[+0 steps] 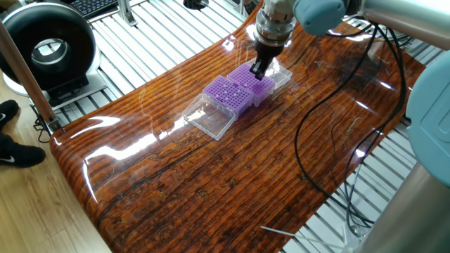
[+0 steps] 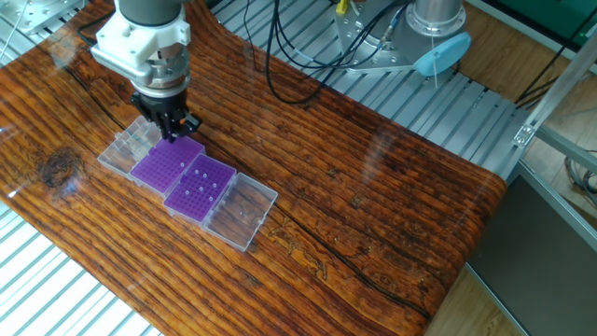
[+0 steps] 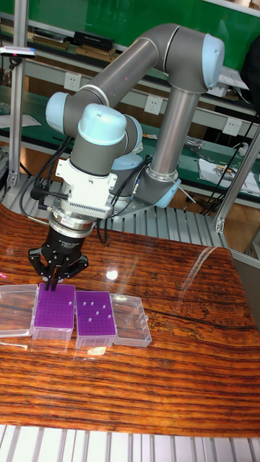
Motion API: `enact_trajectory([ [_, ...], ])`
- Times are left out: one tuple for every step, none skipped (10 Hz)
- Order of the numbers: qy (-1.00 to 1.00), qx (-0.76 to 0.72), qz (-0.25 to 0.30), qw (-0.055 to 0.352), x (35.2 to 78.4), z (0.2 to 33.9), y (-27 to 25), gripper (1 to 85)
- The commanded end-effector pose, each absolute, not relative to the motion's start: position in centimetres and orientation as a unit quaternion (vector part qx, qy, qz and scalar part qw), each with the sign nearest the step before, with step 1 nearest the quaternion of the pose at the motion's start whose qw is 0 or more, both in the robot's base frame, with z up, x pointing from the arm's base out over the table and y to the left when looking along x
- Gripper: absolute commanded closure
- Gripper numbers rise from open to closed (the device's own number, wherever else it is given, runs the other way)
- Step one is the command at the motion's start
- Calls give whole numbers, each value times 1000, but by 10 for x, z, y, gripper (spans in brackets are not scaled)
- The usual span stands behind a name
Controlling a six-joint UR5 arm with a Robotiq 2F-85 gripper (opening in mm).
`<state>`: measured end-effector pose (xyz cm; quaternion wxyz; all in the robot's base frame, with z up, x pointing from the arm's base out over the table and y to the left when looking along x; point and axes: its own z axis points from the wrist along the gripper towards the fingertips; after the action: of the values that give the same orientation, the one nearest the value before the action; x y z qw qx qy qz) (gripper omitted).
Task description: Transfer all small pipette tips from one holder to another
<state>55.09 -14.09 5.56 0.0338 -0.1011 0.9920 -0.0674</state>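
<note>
The end effector [image 2: 173, 130] hung just above the back edge of one purple rack [image 2: 168, 164], its fingers close together; whether they pinched a tip was too small to tell. The other purple rack [image 2: 201, 189], touching it, held small white tips on the wooden worktop [image 2: 373, 205].

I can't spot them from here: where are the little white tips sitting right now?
In the tall fixed view, the white tips stand in the right-hand purple rack, beside the left rack under the gripper.
</note>
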Motion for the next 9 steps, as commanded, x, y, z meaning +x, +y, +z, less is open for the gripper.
enact_trajectory([
  [994, -88, -64, 27, 548, 54, -140, 683],
  [994, -88, -63, 27, 548, 54, -140, 683],
  [994, -88, -63, 25, 547, 54, -140, 687],
  [994, -87, -63, 24, 546, 54, -140, 687],
  [994, -87, -64, 24, 546, 54, -141, 690],
  [994, -87, -64, 22, 545, 55, -141, 690],
  [994, -88, -64, 21, 545, 55, -141, 690],
  [994, -88, -64, 20, 545, 55, -141, 693],
  [994, -88, -63, 20, 544, 55, -141, 693],
])
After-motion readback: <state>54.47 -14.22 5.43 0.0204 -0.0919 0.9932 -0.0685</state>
